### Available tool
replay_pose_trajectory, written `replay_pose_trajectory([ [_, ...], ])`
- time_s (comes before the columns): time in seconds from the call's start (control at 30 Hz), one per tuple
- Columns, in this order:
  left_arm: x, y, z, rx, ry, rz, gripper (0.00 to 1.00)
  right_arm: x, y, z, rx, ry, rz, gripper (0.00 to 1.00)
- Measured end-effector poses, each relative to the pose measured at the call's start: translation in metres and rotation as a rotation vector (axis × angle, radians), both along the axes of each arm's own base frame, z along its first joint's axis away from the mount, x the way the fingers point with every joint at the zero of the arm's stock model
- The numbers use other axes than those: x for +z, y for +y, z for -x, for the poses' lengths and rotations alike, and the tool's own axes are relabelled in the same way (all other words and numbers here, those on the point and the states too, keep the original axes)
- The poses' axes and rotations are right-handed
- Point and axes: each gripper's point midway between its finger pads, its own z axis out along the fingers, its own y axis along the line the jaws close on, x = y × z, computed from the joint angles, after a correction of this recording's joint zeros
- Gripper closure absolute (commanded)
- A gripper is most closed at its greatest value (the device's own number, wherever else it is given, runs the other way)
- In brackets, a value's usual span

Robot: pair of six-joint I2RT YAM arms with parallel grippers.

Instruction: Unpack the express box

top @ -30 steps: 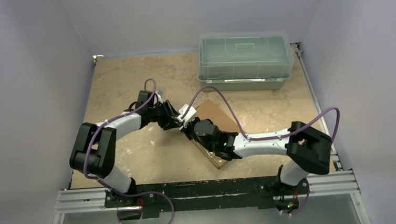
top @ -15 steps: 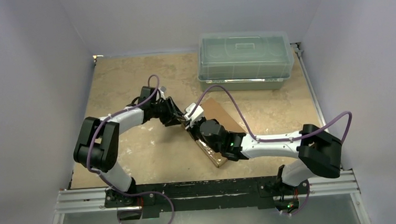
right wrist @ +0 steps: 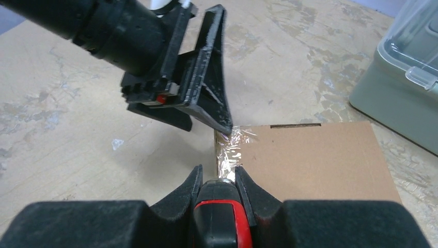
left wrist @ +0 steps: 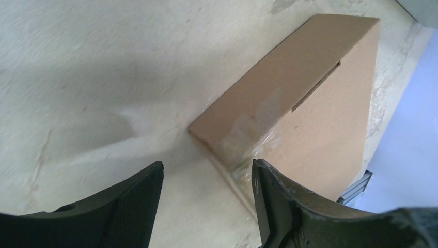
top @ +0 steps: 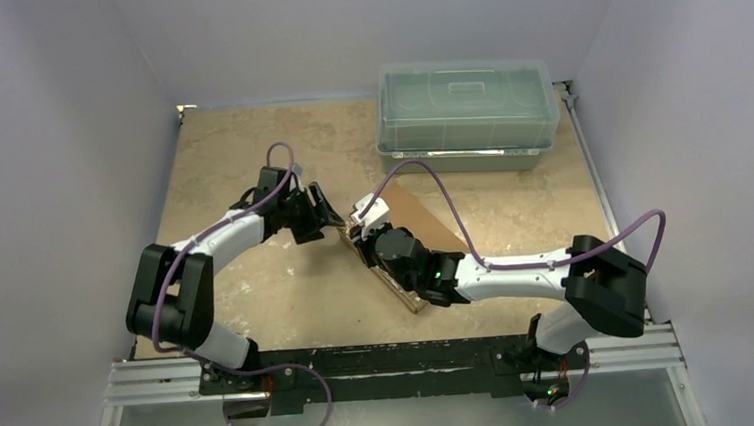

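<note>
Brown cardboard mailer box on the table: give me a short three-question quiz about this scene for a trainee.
1. True or false: the flat brown cardboard mailer box has its lid lifted open.
2. What does the right gripper hold? A) a red-and-black tool B) a roll of tape C) nothing
3. Fill in: the left gripper, near the box, has its jaws standing ____.
Key: 1 false; 2 A; 3 open.
</note>
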Motion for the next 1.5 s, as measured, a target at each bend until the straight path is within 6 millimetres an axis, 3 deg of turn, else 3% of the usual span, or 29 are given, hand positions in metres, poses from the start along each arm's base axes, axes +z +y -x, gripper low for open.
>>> replay_pose_trajectory([
  [0.2,0.008,0.010,0.023,0.032,-0.007,0.023,0.33,0.000,0.001,0.001,0.007,0.001,0.000,1.00],
  [0.33,0.012,-0.002,0.032,0.018,-0.010,0.065,0.33,0.000,0.001,0.001,0.010,0.001,0.000,1.00],
  [0.47,0.015,-0.018,0.034,-0.010,-0.028,0.106,0.40,0.000,0.001,0.001,0.011,0.000,0.002,1.00],
  [0.7,-0.005,-0.020,0.026,-0.002,-0.003,0.061,0.58,-0.001,0.001,0.002,0.011,0.000,0.006,1.00],
  [0.9,-0.003,-0.029,0.011,-0.018,-0.007,0.059,0.59,-0.002,-0.004,0.000,-0.010,-0.008,0.028,1.00],
  [1.5,-0.005,-0.043,-0.011,-0.024,-0.006,0.064,0.62,-0.006,-0.028,0.010,-0.050,0.063,0.072,1.00],
])
